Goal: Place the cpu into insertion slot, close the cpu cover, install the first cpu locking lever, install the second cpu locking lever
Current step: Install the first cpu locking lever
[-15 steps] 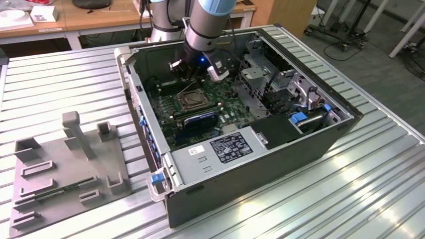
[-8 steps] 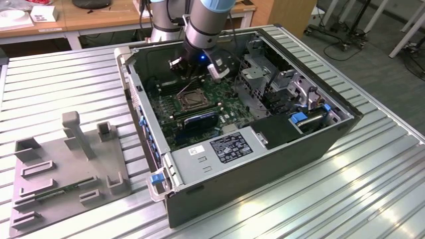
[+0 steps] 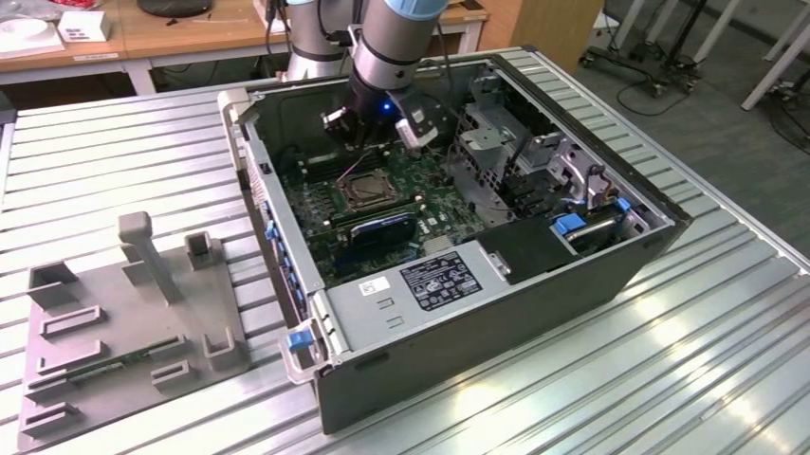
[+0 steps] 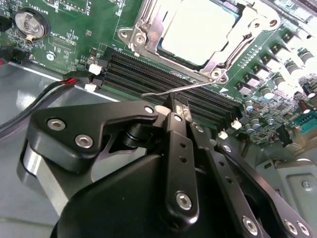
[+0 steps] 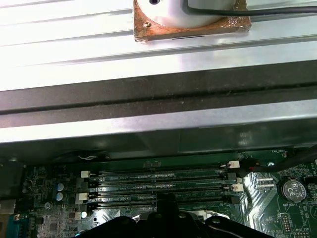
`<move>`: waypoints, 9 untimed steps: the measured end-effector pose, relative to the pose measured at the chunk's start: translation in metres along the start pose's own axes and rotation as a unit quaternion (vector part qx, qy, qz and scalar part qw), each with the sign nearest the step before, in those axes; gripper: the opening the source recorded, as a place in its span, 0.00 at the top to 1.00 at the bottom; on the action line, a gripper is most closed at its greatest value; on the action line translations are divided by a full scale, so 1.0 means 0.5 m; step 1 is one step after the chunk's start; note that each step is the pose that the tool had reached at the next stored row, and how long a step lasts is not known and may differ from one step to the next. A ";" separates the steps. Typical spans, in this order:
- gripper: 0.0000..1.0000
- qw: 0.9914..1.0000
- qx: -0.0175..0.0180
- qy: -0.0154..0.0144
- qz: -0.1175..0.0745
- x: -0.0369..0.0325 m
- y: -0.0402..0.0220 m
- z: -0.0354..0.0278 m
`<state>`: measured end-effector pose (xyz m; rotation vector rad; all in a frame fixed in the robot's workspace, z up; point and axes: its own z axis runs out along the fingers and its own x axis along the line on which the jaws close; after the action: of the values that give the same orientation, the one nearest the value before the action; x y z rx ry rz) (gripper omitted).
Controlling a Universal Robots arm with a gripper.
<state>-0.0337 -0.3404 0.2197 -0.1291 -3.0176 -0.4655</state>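
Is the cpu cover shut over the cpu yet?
Shut: in the second wrist view the cpu cover lies flat around the cpu, its silvery top showing through the cut-out.

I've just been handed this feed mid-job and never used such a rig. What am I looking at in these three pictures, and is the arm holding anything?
The exterior view looks down on an open computer case on a slatted metal table, with one robot arm reaching inside. The other two pictures come from cameras on the arm's wrist. In the second wrist view, the black gripper sits shut and empty just above a thin wire lever beside the insertion slot, where the cpu already lies under the closed cpu cover. Long black memory slots run alongside. A grey fixture tray lies on the table.
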 end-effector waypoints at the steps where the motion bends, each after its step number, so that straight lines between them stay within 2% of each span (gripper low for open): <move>1: 0.89 1.000 0.000 0.000 0.000 0.000 0.000 0.001; 9: 0.89 1.000 0.000 0.000 0.000 -0.008 -0.006 0.011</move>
<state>-0.0303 -0.3421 0.2131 -0.1290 -3.0177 -0.4660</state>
